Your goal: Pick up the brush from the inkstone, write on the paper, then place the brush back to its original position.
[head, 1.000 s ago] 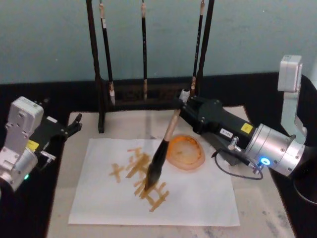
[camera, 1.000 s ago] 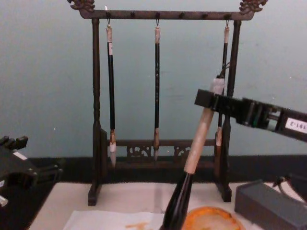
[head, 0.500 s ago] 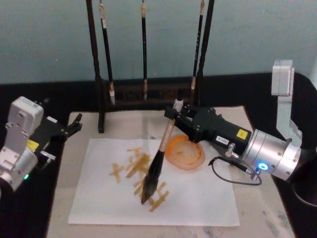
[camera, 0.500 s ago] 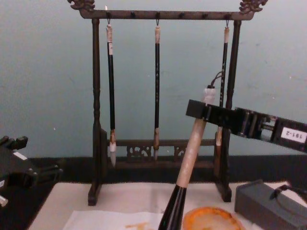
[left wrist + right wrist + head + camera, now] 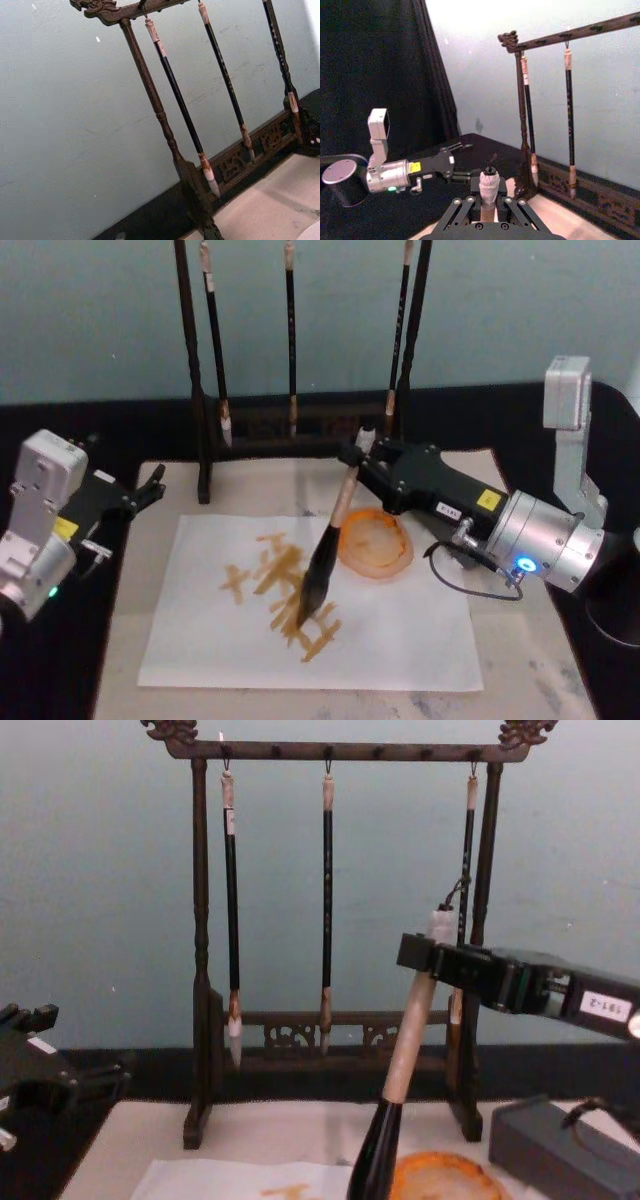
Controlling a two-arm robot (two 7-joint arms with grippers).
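Observation:
My right gripper (image 5: 357, 453) is shut on the tan upper handle of the brush (image 5: 328, 545), which leans down to the left. Its dark bristle tip rests on the paper (image 5: 400, 640), among orange-yellow strokes (image 5: 285, 590). Just right of the brush sits the orange inkstone (image 5: 376, 544). In the chest view, the brush (image 5: 405, 1050) slants down from the right gripper (image 5: 432, 956) beside the inkstone (image 5: 445, 1180). The brush's capped top (image 5: 489, 186) sits between the fingers in the right wrist view. My left gripper (image 5: 148, 486) is parked open at the mat's left edge.
A dark wooden rack (image 5: 197, 390) with three thin hanging brushes (image 5: 327, 900) stands behind the paper. The cream felt mat (image 5: 520, 665) lies under everything. A grey box (image 5: 560, 1155) and a cable (image 5: 470, 585) lie at the right.
The right gripper drew the brush forward and left half a second ago, then shifted it back and right. The tip stays on the strokes. The left arm is still.

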